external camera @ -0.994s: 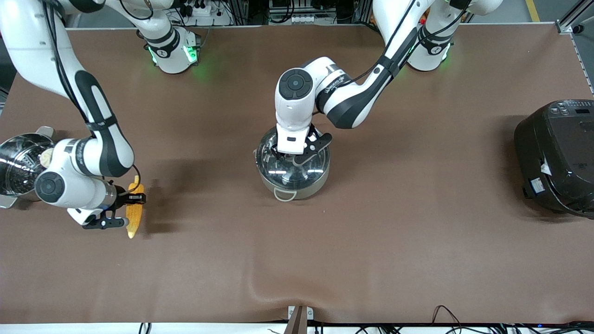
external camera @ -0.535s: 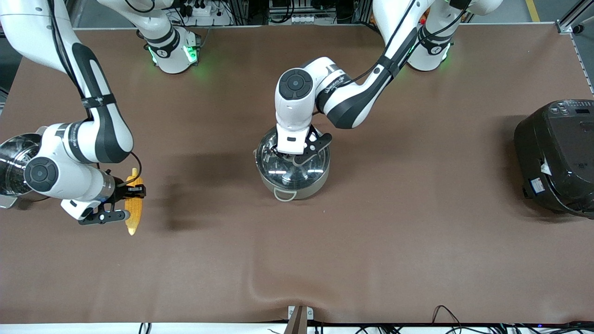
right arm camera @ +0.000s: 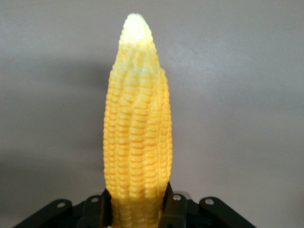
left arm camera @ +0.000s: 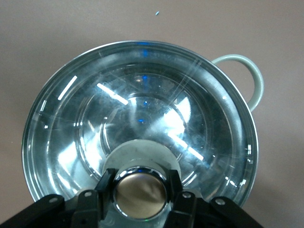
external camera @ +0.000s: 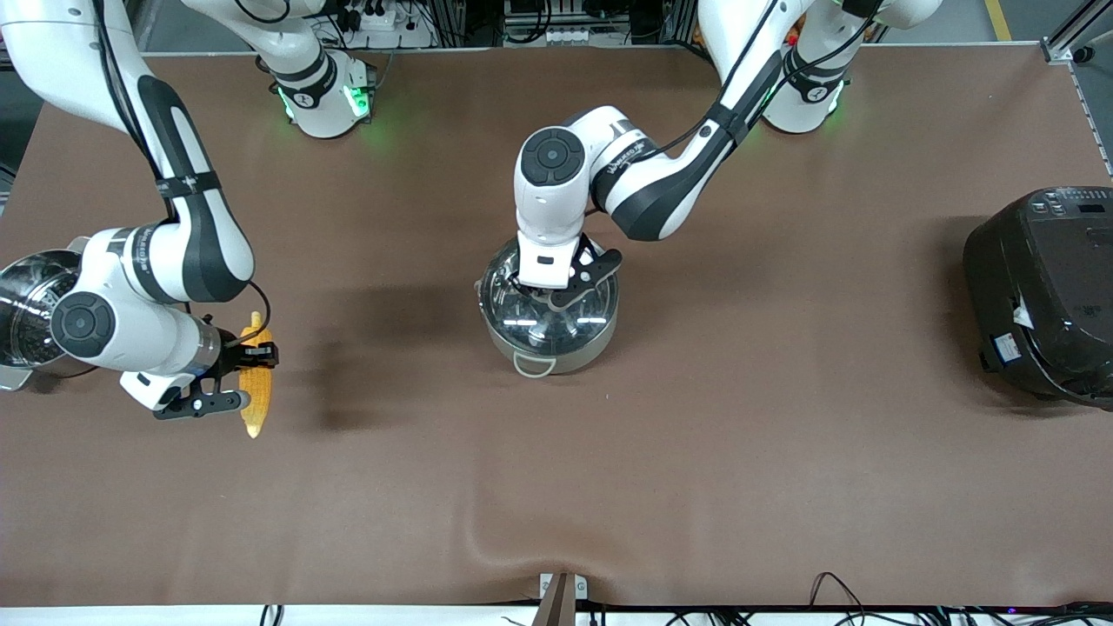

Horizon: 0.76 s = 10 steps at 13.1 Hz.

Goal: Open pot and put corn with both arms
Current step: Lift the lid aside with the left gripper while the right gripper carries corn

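Gripping knob [left arm camera: 140,192], left gripper [left arm camera: 140,199] | pot [external camera: 549,335] apparently lidded | right gripper [right arm camera: 137,209] pinching corn [right arm camera: 137,137]

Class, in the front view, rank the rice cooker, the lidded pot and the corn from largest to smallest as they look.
1. rice cooker
2. pot
3. corn, smallest though lifted nearer the camera

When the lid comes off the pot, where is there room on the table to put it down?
Bare brown table lies between the pot and the black rice cooker, and nearer the front camera than the pot. It is crowded at the right arm's end, where the right gripper holds the corn beside the steamer pot.
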### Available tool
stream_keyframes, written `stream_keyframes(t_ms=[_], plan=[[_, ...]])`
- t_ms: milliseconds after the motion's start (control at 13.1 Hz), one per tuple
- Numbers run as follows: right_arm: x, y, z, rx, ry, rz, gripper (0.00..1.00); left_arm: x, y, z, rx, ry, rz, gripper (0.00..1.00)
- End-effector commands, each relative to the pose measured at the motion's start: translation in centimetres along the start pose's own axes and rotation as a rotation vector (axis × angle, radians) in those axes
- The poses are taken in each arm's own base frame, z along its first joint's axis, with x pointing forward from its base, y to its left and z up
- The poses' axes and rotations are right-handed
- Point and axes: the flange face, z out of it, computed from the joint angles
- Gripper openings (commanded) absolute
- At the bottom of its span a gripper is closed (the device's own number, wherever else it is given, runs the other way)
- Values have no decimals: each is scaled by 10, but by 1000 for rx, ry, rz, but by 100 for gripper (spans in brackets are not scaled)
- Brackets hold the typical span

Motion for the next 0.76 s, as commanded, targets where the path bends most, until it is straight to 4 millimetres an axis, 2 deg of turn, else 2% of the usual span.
stream_keyframes(t_ms=[0, 229, 382, 535, 688], plan=[[-10, -21, -23, 10, -2, -50, 0, 15, -10, -43, 22, 57, 28, 0], [-13, -46, -41, 25, 4, -89, 0, 37, -27, -87, 52, 70, 60, 0], [-16, -69, -55, 33, 15, -123, 0, 59, -42, -121, 61, 75, 88, 0], [-16, -96, -73, 108, 4, -136, 0, 88, -62, -145, 75, 70, 115, 0], [-15, -130, -104, 221, -15, -144, 0, 134, -92, -154, 93, 57, 119, 0]])
